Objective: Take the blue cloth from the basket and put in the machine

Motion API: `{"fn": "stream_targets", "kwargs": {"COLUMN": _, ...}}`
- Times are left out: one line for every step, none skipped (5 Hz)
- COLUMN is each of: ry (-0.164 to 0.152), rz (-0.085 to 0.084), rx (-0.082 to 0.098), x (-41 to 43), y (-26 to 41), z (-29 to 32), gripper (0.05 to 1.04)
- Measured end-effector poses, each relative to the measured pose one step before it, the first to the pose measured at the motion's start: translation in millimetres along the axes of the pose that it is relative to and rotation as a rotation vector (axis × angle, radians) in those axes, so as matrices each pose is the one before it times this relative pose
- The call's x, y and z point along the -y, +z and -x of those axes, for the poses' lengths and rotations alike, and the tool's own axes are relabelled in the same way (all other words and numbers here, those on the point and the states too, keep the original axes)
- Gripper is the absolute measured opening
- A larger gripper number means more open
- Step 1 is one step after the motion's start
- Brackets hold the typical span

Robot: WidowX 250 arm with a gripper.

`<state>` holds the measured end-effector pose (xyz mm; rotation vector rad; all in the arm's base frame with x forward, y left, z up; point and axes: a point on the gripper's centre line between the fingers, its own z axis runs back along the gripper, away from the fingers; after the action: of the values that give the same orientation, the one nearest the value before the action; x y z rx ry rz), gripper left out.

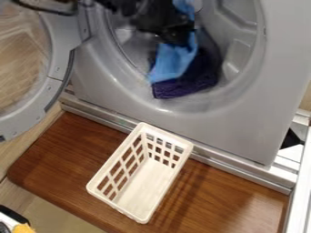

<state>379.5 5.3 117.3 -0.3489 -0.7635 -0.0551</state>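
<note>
The blue cloth (173,63) is bunched in the mouth of the washing machine (243,125), against a dark purple cloth (187,86), with the black claw (173,32) at its upper part; whether it is gripped cannot be told. If fabric is snagged as the arm is withdrawn, both cloths could be dragged out – or, left near the rim, be pinched by the door (59,57).
</note>
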Motion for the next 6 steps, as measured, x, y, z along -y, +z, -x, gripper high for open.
{"fn": "stream_targets", "kwargs": {"ry": 0.0214, "rz": 0.0235, "rx": -0.0534, "x": -2.79, "y": -21.08, "z": 13.74, "gripper": 0.053}}
{"fn": "stream_targets", "kwargs": {"ry": -0.0072, "rz": 0.0243, "rx": -0.0552, "x": -4.48, "y": -17.91, "z": 13.32, "gripper": 0.069}}
{"fn": "stream_targets", "kwargs": {"ry": -0.0053, "rz": 0.0517, "rx": -0.0361, "x": 2.62, "y": -9.8, "z": 1.62, "gripper": 0.209}}
{"fn": "stream_targets", "kwargs": {"ry": 0.007, "rz": 0.0132, "rx": -0.0137, "x": 4.05, "y": -0.81, "z": 3.77, "gripper": 0.459}}
{"fn": "stream_targets", "kwargs": {"ry": 0.0025, "rz": 0.0236, "rx": -0.0025, "x": 14.98, "y": 4.7, "z": 5.18, "gripper": 0.767}}
{"fn": "stream_targets", "kwargs": {"ry": -0.0243, "rz": 0.0137, "rx": 0.0057, "x": 12.96, "y": 10.37, "z": -2.51, "gripper": 0.995}}
